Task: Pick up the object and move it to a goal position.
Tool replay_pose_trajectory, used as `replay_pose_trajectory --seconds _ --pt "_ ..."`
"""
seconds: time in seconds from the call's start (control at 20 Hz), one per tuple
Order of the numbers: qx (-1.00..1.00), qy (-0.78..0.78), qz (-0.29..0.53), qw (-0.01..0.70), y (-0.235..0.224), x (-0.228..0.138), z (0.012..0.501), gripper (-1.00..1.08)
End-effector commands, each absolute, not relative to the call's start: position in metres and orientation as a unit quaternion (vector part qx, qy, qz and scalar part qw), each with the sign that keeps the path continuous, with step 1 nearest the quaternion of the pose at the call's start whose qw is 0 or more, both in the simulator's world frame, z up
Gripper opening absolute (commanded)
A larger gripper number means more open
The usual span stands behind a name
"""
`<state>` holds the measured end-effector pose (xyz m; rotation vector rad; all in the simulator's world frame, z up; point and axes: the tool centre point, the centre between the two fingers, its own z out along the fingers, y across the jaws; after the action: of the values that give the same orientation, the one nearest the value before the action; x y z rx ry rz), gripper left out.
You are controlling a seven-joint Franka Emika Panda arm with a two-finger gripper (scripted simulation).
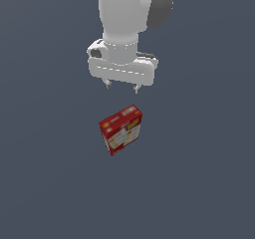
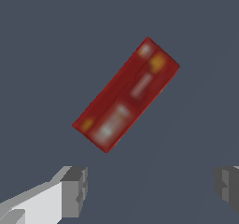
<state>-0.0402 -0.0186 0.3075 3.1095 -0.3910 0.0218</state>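
Gripper [image 1: 122, 87] spread wide, nothing between the fingers, hanging above the carton [image 1: 121, 130] with clear air between them. Carton stands on the plain grey floor [image 1: 45, 193] below the fingertips, a little off from directly under them, and skewed.

Step in hand, as I judge it: line up and descend for the grasp. In the wrist view the carton [image 2: 126, 94] runs diagonally to the line between the two fingers [image 2: 74, 190], so the wrist wants turning until the pads face its broad flat sides. Centre over it before lowering, close across the narrow thickness, and keep the tips off the top edge.

Hard to read: print on the carton is a blur. One finger is cut off at the wrist view's edge. No goal marker visible in either view. Upper arm runs out of frame.
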Motion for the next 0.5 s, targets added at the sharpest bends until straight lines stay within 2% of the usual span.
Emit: replay_pose_trajectory --seconds 0.0,0.45 --pt "0.987 -0.158 0.006 0.003 -0.019 -0.034 0.302 1.0" --pt "0.961 -0.276 0.004 0.0 -0.022 -0.013 0.28 1.0"
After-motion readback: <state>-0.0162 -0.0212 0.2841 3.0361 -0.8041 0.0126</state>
